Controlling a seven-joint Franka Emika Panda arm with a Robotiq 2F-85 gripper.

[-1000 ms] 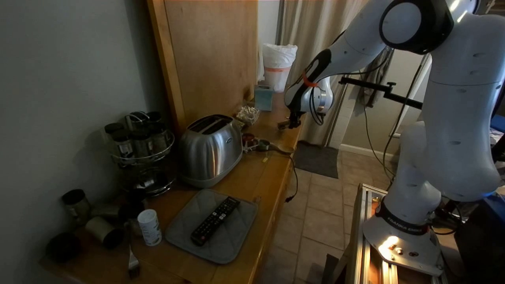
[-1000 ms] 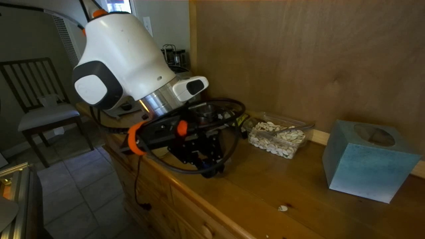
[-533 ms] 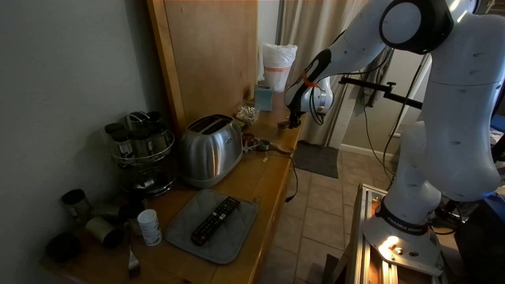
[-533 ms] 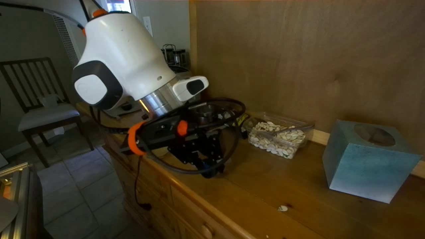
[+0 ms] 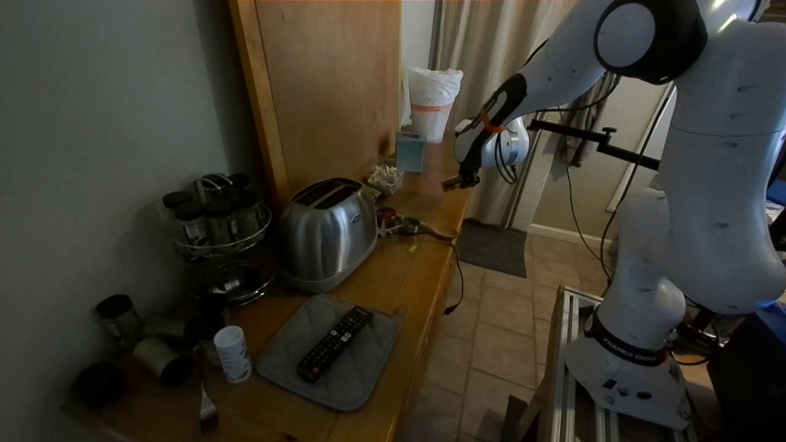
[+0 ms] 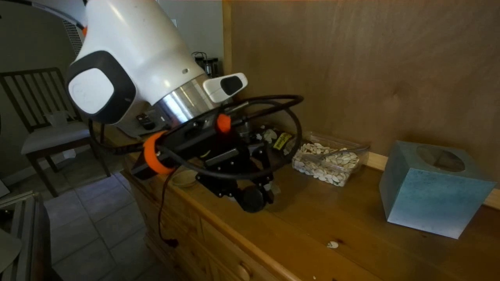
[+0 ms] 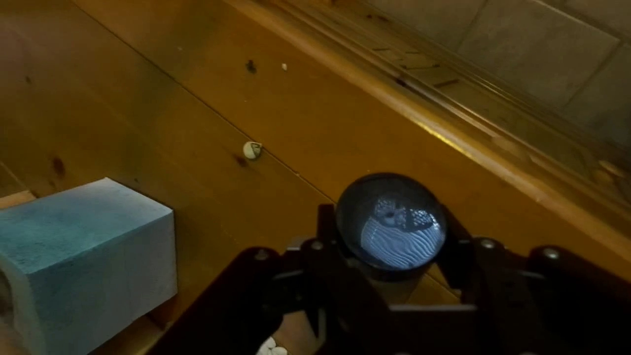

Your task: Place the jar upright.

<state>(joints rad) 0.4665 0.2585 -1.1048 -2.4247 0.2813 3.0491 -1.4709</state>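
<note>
Wrist view: the tool is pinching the jar, holding it tipped above the tabletop. The righting step is seemingly in hand; the next move, I am guessing, is calling for turning it vertical, then lowering. A blue box is sitting at its nine o'clock; in an exterior view, a seed tub at two is possibly crowding wide swings.

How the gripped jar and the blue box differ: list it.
The jar shows a round, dark end; the blue box has flat sides.
The jar is held by the gripper; the blue box stands on the counter.
The jar is tilted; the blue box is upright.
Both appear in the wrist view.
</note>
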